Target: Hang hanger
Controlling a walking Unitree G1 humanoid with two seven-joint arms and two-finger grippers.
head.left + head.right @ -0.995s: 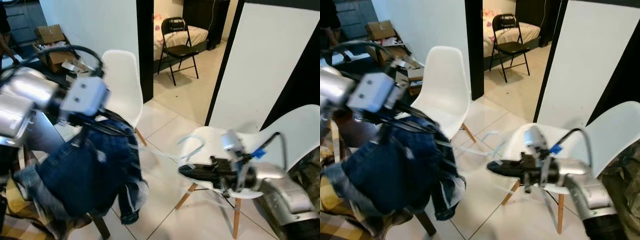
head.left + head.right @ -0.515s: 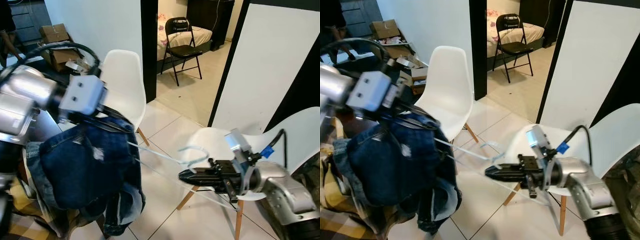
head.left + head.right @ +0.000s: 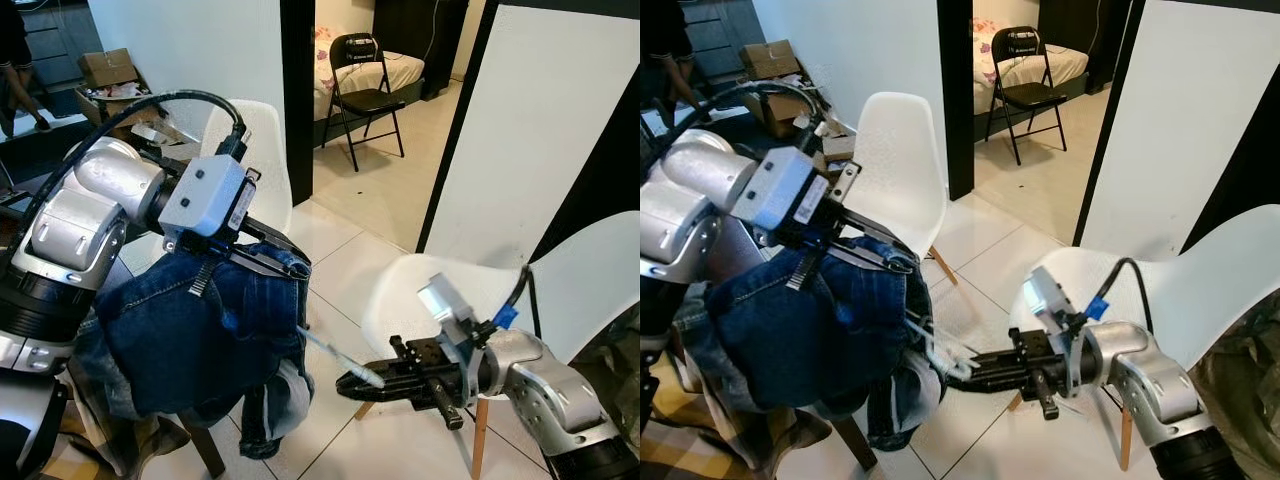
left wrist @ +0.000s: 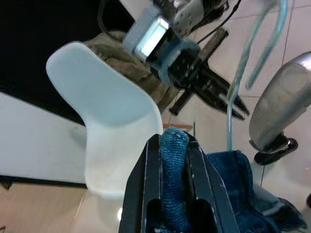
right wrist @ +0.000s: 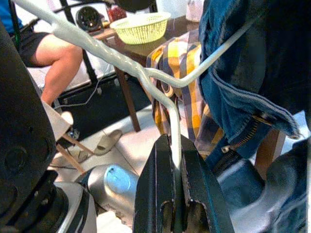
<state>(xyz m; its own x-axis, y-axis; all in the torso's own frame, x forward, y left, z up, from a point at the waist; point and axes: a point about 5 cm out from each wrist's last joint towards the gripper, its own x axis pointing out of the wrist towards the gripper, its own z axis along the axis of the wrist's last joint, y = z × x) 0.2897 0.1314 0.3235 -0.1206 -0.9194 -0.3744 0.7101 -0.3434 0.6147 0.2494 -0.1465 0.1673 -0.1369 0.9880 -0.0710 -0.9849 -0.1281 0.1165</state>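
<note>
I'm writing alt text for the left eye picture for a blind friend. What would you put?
A robot's left gripper holds up dark blue jeans while its right gripper pinches a pale wire hanger poking out of them. Two white chairs stand on a tiled floor.

The tiled floor (image 3: 380,210) toward the doorway is open, so an arm could pass there. Two white chairs (image 3: 255,160) (image 3: 560,290) stand on either side of that gap. The hanging jeans (image 3: 200,340) block the low left side (boxes (image 3: 100,70) sit further back). A black folding chair (image 3: 360,75) stands beyond the doorway.
</note>
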